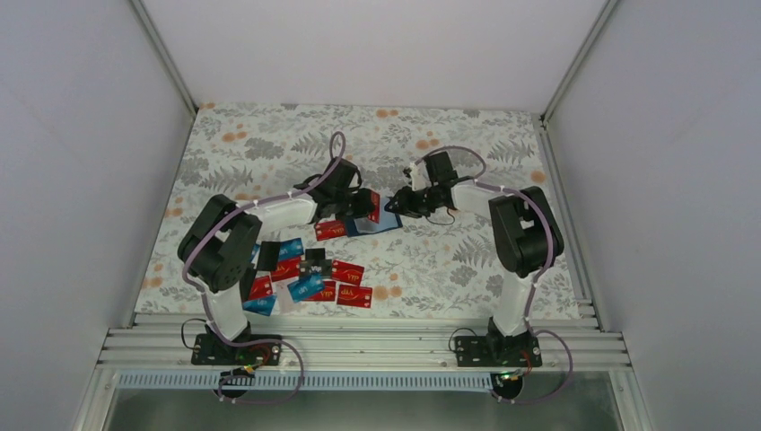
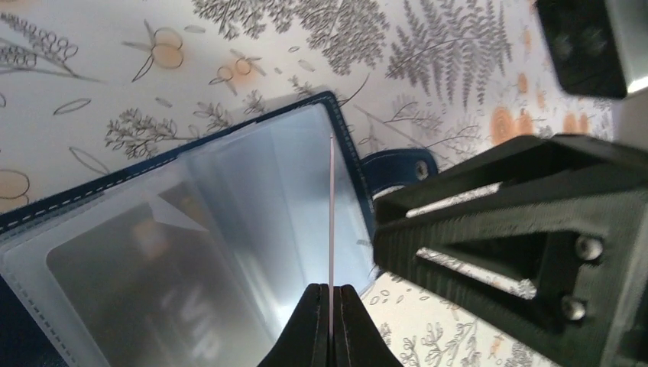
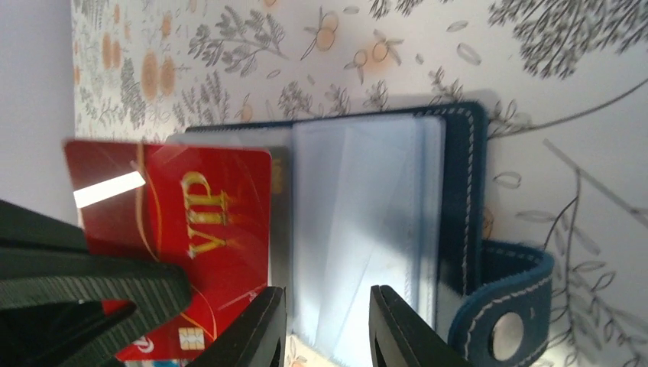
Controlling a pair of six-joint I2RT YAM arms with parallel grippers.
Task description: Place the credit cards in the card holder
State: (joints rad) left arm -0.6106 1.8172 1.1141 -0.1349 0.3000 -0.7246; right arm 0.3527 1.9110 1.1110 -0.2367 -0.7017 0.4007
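Left gripper (image 2: 331, 304): I am clamping a thin red gold-lettered plastic card (image 3: 191, 222), jaws closed on its edge.
Card holder (image 3: 461, 191): this dark navy snap-tab wallet is lying open on the floral cloth (image 3: 535, 61), with the card hanging over its clear sleeves (image 3: 359, 229).
Right gripper (image 3: 325, 330): my fingers are standing apart, straddling the sleeves' edge.
Risk: I am judging that the card may miss the pocket mouth and buckle if the sleeves slide.

Left arm (image 1: 285, 212) and right arm (image 1: 476, 194) reach inward; left jaws pinched tight, right jaws slightly apart
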